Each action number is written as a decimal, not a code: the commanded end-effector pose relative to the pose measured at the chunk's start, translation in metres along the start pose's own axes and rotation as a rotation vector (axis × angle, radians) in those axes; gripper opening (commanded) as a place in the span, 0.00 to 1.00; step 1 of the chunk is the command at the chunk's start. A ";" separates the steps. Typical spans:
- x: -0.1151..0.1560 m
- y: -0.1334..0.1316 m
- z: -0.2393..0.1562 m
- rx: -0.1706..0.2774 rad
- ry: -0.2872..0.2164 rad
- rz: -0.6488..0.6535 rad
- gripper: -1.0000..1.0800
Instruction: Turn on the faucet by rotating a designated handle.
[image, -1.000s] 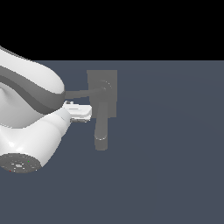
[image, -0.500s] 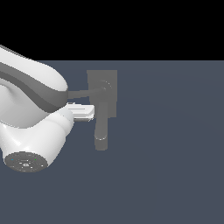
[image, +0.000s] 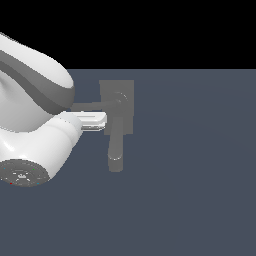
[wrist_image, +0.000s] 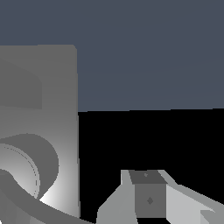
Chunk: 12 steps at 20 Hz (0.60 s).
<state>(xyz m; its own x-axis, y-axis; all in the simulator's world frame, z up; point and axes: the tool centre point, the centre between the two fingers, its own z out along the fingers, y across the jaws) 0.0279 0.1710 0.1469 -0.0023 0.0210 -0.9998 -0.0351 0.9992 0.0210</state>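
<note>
The grey faucet (image: 125, 90) shows its flat back plate in the exterior view, with a round hub (image: 119, 98) and a thick spout (image: 116, 150) pointing toward the bottom of that view. The thin handle (image: 92, 105) runs from the hub toward the exterior view's left. My gripper (image: 102, 119) lies just below the handle, its white fingers (image: 90, 119) pointing at the back plate; no gap between them shows. The wrist view holds the back plate (wrist_image: 43, 96), the hub (wrist_image: 30, 164) and one finger (wrist_image: 148, 197). Nothing is visibly gripped.
The white arm (image: 35, 135) fills the exterior view's left side and hides the handle's outer end. A flat dark blue-grey floor (image: 200, 175) lies around the faucet.
The fingers have crept up in the exterior view, closer under the handle. The handle and spout stand as before.
</note>
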 end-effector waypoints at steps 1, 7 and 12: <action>-0.012 0.001 0.000 0.000 -0.002 0.001 0.00; -0.038 0.005 0.000 0.000 -0.002 0.001 0.00; -0.040 0.000 0.000 0.000 0.005 -0.001 0.00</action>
<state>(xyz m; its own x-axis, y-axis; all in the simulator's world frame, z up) 0.0277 0.1723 0.1811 -0.0099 0.0187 -0.9998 -0.0358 0.9992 0.0190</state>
